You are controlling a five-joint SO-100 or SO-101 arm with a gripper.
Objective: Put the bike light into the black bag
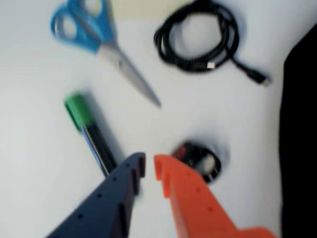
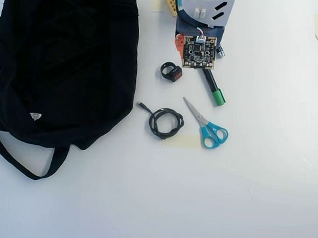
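Observation:
The bike light (image 1: 198, 159) is a small black piece with a red face and a loop strap, lying on the white table. In the wrist view my gripper (image 1: 149, 164) hovers just left of it, its dark blue and orange fingers a narrow gap apart with nothing between them. The orange finger (image 1: 183, 198) covers the light's lower left edge. From overhead, the bike light (image 2: 171, 72) lies just below-left of the arm's wrist board (image 2: 200, 51), which hides the fingertips. The black bag (image 2: 65, 59) fills the upper left, and its edge (image 1: 299, 148) shows at the wrist view's right.
A green-capped marker (image 2: 212, 88) lies partly under the arm, at the wrist view's left, also seen as the marker (image 1: 91, 130). Blue-handled scissors (image 2: 207, 125) and a coiled black cable (image 2: 166, 122) lie beyond the light, on the side away from the arm. The bag's strap (image 2: 21, 162) loops out at lower left.

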